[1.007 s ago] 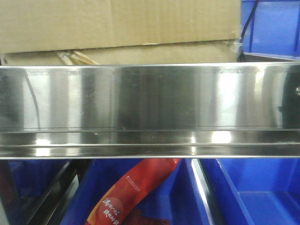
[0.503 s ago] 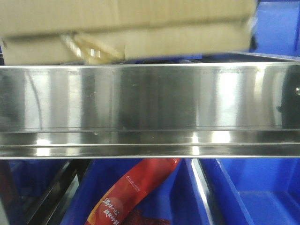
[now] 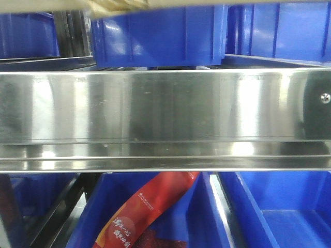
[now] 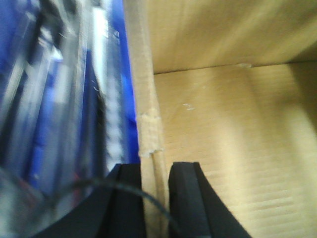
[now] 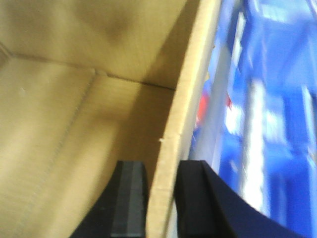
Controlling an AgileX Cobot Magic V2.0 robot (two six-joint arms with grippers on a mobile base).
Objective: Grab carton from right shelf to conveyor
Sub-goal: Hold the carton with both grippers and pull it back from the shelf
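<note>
— Fingers [image 4: 124, 203] of the left gripper [image 4: 151, 196] pinch one carton [image 4: 223, 148] wall, and the right gripper [image 5: 163, 198] clamps the opposite wall.
— It's gone up, too. A second ago it hid the blue bin [image 3: 160, 36] in the middle of the upper shelf [image 3: 165, 108]. Now only its underside shows at the top, so I'd say it's clear to carry to the conveyor.

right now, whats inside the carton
Only bare cardboard shows inside the carton: its floor and walls, with no contents in either wrist view. The left gripper and right gripper each pinch a side wall. The stretch between the two views is out of sight.
</note>
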